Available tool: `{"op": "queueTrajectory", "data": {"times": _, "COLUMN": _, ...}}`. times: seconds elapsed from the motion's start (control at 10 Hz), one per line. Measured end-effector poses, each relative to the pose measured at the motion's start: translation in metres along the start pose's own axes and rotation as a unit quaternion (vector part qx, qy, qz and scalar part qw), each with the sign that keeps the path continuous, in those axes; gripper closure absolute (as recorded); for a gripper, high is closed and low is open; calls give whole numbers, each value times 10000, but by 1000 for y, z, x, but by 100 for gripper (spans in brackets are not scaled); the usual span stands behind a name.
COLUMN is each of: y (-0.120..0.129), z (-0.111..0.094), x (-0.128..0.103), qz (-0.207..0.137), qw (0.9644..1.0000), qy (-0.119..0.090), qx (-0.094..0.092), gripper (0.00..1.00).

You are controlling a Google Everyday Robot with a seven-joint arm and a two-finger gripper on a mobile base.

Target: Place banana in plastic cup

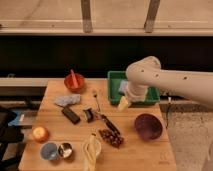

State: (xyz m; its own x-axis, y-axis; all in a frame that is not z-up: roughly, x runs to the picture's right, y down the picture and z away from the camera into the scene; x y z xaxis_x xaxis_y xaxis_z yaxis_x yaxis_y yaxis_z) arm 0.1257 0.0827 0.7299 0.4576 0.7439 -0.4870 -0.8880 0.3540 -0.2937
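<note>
Here's the bench (150,156), and the hand (123,103) hangs above its back right part, over the front edge of the green tray (114,79), a little left of centre. It hangs released, fingers spread, gripping nothing. The white arm (170,82) reaches in from the right and covers part of the tray.

The banana (91,152) is well apart from the hand, lying at the front edge of the bench near the middle, pale and lengthwise toward the camera. To its left is the metal cup (65,149), and touching that on the far side is the blue cup (49,150), upright at the front left corner. I cannot tell whether anything is in it. An orange (40,133) rests just behind the blue cup.

Over on the right, a purple bowl (148,126) sits below the hand. At the back left there's a red bowl (74,82), with a dark bar (71,114) lying nearer the middle.
</note>
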Motion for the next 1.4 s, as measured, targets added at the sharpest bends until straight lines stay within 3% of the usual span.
{"op": "queueTrajectory", "data": {"times": 0.4, "y": 102, "z": 1, "x": -35, "qz": -846, "qw": 9957, "qy": -43, "qx": -383, "gripper": 20}}
{"op": "queueTrajectory", "data": {"times": 0.5, "y": 114, "z": 0, "x": -37, "qz": -901, "qw": 9950, "qy": -64, "qx": -424, "gripper": 20}}
{"op": "queueTrajectory", "data": {"times": 0.9, "y": 110, "z": 2, "x": -37, "qz": -886, "qw": 9952, "qy": -52, "qx": -407, "gripper": 20}}
{"op": "queueTrajectory", "data": {"times": 1.1, "y": 113, "z": 12, "x": -25, "qz": -901, "qw": 9938, "qy": 138, "qx": -629, "gripper": 20}}
{"op": "queueTrajectory", "data": {"times": 1.4, "y": 146, "z": 27, "x": 9, "qz": -1002, "qw": 9895, "qy": 312, "qx": -990, "gripper": 20}}
